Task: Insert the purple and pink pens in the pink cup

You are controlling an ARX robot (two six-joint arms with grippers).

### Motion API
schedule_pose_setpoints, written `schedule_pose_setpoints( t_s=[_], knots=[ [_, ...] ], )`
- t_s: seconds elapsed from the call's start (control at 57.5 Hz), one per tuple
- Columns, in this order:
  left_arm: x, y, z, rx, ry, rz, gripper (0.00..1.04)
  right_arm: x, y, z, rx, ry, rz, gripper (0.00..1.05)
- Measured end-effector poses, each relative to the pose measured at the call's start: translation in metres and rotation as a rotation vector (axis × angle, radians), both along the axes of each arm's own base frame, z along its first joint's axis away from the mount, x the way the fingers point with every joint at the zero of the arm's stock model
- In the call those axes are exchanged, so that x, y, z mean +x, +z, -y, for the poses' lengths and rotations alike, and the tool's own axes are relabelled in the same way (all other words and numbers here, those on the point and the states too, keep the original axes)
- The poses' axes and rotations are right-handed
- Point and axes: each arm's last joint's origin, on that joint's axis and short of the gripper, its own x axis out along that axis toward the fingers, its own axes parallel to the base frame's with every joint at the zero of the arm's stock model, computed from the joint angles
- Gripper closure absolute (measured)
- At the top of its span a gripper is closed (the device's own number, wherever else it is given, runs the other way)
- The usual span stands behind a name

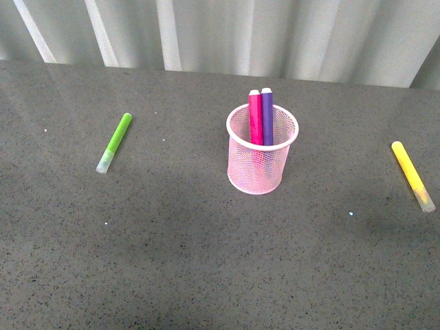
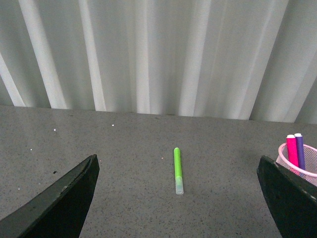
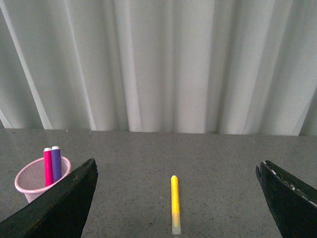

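Pink pen (image 1: 256,118) and purple pen (image 1: 267,115) stand in pink cup (image 1: 262,159), frame centre; left gripper (image 2: 176,198) and right gripper (image 3: 176,198) spread empty (leave both clear).

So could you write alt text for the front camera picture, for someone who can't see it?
A pink wire-mesh cup stands mid-table on a grey speckled table, holding a pink pen and a purple pen upright side by side. A lime-green marker lies to its left and a yellow marker far right. Pale pleated curtains hang behind; no robot arm shows.
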Motion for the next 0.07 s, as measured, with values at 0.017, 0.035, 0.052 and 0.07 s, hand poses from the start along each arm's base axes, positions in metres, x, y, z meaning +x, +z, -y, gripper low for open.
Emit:
schedule_pose_setpoints(
  t_s=[0.017, 0.035, 0.052, 0.07],
  knots=[
    [0.0000, 0.0000, 0.0000, 0.000, 0.000, 0.000, 0.07, 0.0000, 0.0000, 0.0000, 0.000, 0.000, 0.000, 0.07],
    [0.0000, 0.0000, 0.0000, 0.000, 0.000, 0.000, 0.07, 0.0000, 0.0000, 0.0000, 0.000, 0.000, 0.000, 0.07],
    [0.0000, 0.0000, 0.0000, 0.000, 0.000, 0.000, 0.07, 0.0000, 0.0000, 0.0000, 0.000, 0.000, 0.000, 0.07],
    [0.0000, 0.0000, 0.0000, 0.000, 0.000, 0.000, 0.07, 0.0000, 0.0000, 0.0000, 0.000, 0.000, 0.000, 0.07]
  ],
)
